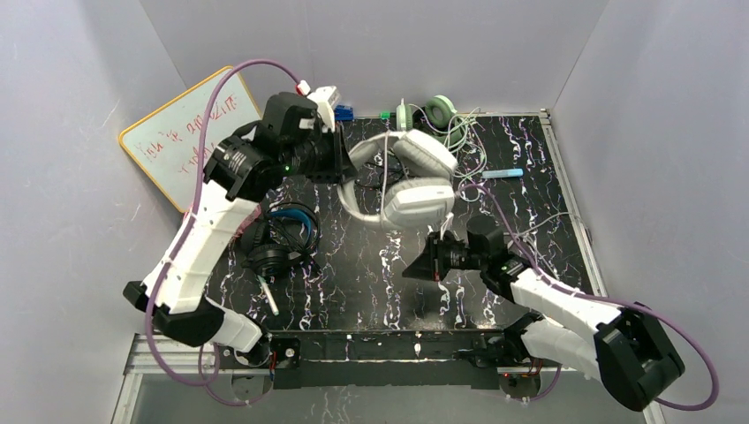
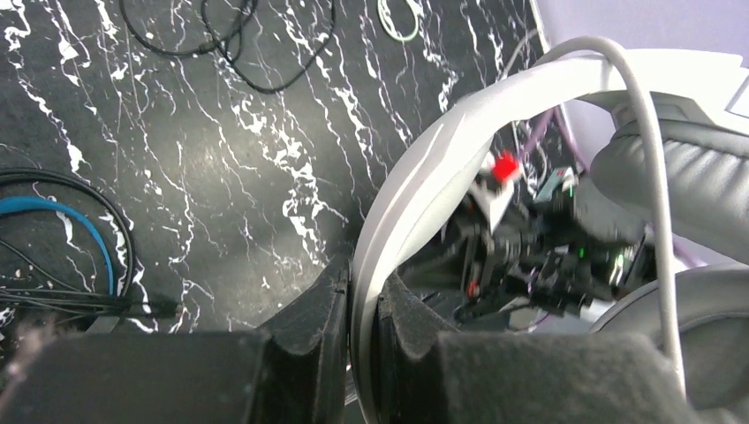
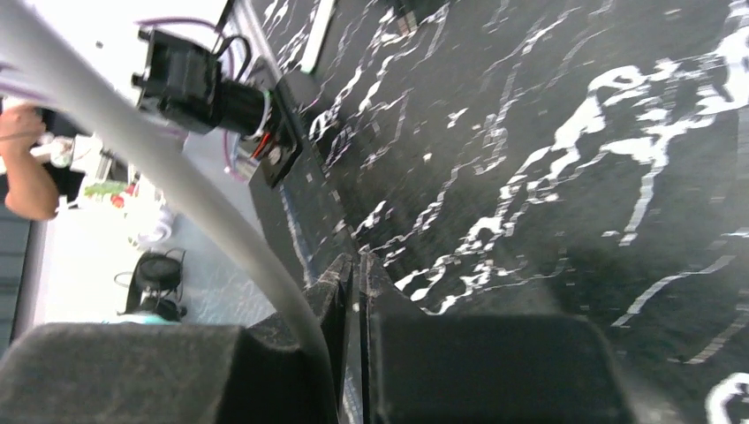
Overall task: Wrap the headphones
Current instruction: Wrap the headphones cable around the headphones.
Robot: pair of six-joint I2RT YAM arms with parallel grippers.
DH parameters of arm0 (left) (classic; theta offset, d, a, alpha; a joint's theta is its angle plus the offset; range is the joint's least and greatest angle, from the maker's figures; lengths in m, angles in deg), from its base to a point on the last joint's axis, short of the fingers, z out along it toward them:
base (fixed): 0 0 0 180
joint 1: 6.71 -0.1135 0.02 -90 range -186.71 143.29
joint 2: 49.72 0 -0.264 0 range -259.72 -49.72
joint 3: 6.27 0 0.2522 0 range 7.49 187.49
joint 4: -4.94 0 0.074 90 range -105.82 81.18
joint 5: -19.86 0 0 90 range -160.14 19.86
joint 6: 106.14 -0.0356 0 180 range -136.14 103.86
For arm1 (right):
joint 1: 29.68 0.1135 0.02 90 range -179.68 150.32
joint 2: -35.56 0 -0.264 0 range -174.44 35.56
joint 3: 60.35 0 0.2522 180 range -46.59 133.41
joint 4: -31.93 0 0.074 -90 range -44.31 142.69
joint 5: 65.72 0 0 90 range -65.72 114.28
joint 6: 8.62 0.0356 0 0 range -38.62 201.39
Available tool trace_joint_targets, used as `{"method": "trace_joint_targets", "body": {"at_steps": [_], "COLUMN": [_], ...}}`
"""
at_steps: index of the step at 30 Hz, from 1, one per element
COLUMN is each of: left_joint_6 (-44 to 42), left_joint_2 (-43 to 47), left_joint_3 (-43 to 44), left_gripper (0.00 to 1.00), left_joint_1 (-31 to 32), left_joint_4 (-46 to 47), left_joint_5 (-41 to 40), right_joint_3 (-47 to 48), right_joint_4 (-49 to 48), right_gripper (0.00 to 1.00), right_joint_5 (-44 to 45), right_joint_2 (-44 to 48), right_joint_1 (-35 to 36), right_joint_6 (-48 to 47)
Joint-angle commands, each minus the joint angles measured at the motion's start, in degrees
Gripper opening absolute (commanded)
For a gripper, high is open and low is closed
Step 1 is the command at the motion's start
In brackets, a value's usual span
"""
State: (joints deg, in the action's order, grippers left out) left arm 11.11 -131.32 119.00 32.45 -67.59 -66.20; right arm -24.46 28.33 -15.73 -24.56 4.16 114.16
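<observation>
White-grey headband (image 2: 422,163) is pinched btwn the left gripper's (image 2: 362,291) jaws. They stand narrow, one finger pressed on each face of the band, w/ no gap on either side. From that grip the band arches up and right to a padded grey ear cup (image 2: 698,177). A thin grey cord (image 2: 649,150) drapes over the band and drops past the cup.

Right gripper (image 3: 358,269): jaws nearly together, only a thin slit btwn the tips. The same cord comes in from upper left and crosses over its left finger to the inner edge. Can't tell whether the tips pinch it. In the top view the cord runs from the lower cup down to this gripper, which sits just in front of the headset.

The white-grey headphones (image 1: 415,177) hang above the far centre of the black marbled table (image 1: 371,283), w/ the band on the left at the left gripper and both cups on the right. The cups are clear of the tabletop.

The black-and-blue headphones (image 1: 283,243) lie near the left side of the table under the left arm, apart from both grippers, cord coiled loosely around them.

Farther out: a whiteboard (image 1: 172,137) leans on the left wall, green headphones (image 1: 439,110) stand at the far edge, and a blue marker (image 1: 502,173) lies right of the headset among loose pale cords.
</observation>
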Motion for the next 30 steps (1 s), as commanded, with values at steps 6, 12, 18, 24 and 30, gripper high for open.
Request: {"method": "trace_joint_targets", "body": {"at_steps": [6, 12, 18, 24, 30], "left_joint_6": [14.16, 17.21, 13.68, 7.21, 1.17], "left_joint_2": [1.03, 1.36, 2.57, 4.78, 4.52], "left_joint_3": [-5.98, -11.33, -18.39, -24.43, -29.00], "left_gripper": [0.00, 0.00, 0.00, 0.00, 0.00], "left_joint_1": [-13.86, -14.89, -15.34, -15.34, -15.34], "left_joint_4": [21.48, 25.01, 24.97, 23.04, 22.62], "left_joint_5": [11.94, 6.36, -5.30, -22.42, -29.51], "right_joint_3": [-1.79, 1.65, 11.52, 18.44, 26.39], "right_joint_4": [1.23, 1.92, 7.62, 14.21, 21.51], "right_gripper": [0.15, 0.13, 0.05, 0.01, 0.01], "right_joint_5": [10.58, 13.32, 16.19, 17.15, 16.98], "right_joint_2": [7.86, 6.62, 3.73, 4.44, 3.61], "right_joint_1": [13.73, 19.85, 25.49, 27.08, 27.59], "right_joint_6": [6.79, 8.63, 7.04, 6.14, 3.88]}}
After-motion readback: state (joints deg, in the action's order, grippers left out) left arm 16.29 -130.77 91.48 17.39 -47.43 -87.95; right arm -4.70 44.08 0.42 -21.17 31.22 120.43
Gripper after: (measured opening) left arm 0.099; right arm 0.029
